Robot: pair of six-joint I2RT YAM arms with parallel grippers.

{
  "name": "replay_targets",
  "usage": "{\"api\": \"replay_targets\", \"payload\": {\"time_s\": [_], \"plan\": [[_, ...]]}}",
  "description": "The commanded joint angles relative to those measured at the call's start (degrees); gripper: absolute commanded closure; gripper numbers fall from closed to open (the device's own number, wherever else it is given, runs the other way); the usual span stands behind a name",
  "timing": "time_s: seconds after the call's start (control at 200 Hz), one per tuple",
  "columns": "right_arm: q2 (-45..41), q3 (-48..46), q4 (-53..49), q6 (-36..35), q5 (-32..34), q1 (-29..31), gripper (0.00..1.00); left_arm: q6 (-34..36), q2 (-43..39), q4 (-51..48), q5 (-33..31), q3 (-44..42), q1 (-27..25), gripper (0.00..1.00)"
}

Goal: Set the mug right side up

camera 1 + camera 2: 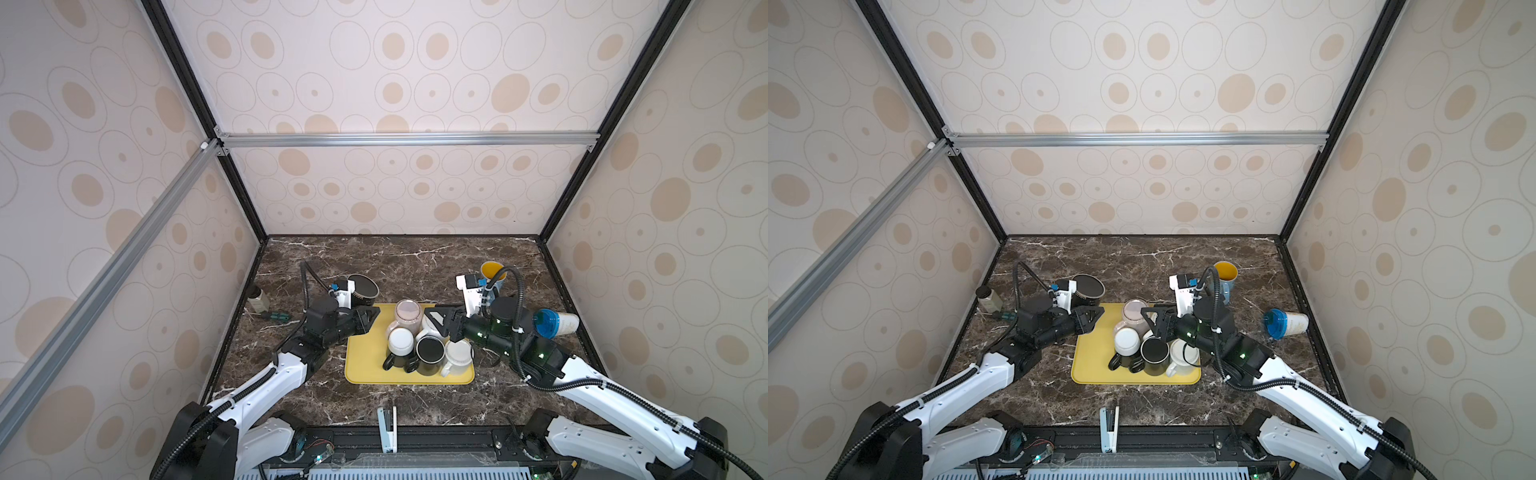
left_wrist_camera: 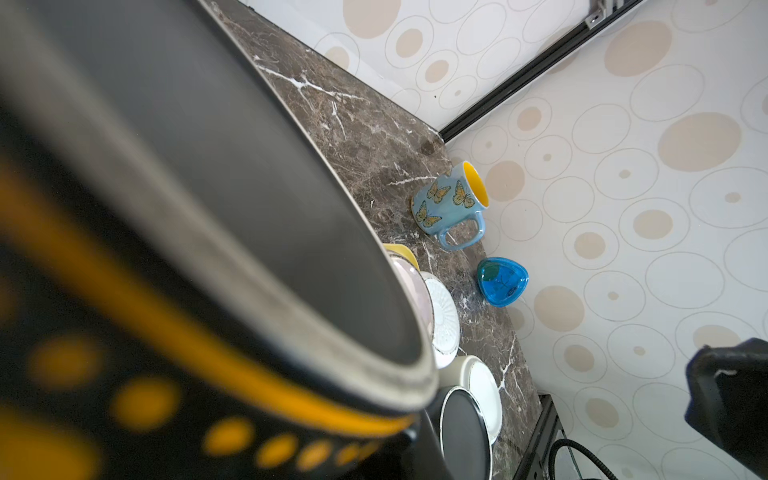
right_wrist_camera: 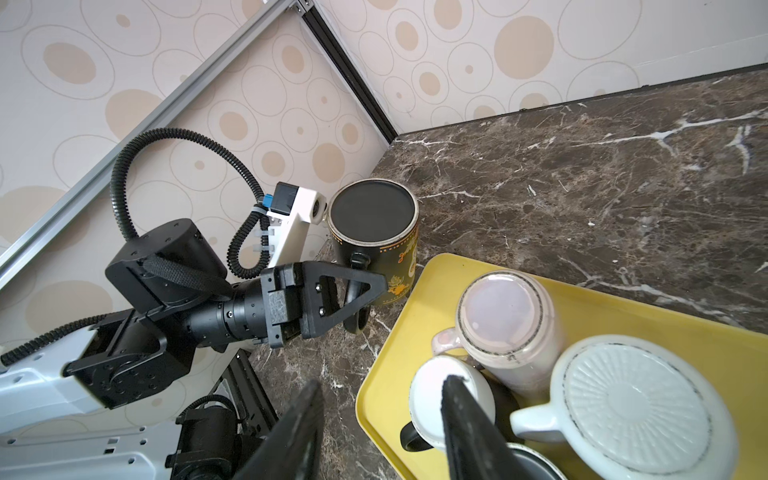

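On the dark brown marble table (image 1: 415, 266), just beside the far left corner of the flat yellow plastic tray (image 1: 365, 368), the tall black mug with orange dots (image 3: 374, 220) stands bottom-up. The left gripper (image 3: 365, 291), the nearer one, is pinching its handle (image 3: 357, 323) tight. The right gripper (image 3: 381, 382) hangs half spread, holding nothing.
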Motion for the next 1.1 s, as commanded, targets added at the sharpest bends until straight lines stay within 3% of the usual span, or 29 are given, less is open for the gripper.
{"api": "replay_targets", "payload": {"time_s": [0.0, 0.22, 0.745, 1.095], "plan": [[-0.23, 0.56, -0.77, -0.93, 0.36, -0.26, 0.52, -0.15, -0.08, 19.71, 2.47, -0.37, 1.89, 1.0], [1.49, 1.65, -1.3, -1.44, -0.09, -0.47, 0.52, -4.19, 3.8, 34.9, 7.43, -4.37, 2.45, 1.0], [3.47, 3.37, -1.82, -2.1, -0.58, -0.51, 0.53, -7.04, 8.81, 48.02, 11.57, -8.43, 2.93, 1.0], [4.01, 4.22, -3.77, -3.11, -0.14, -0.51, 0.54, -12.06, 17.33, 61.1, 12.8, -12.37, 3.53, 1.0]]}}
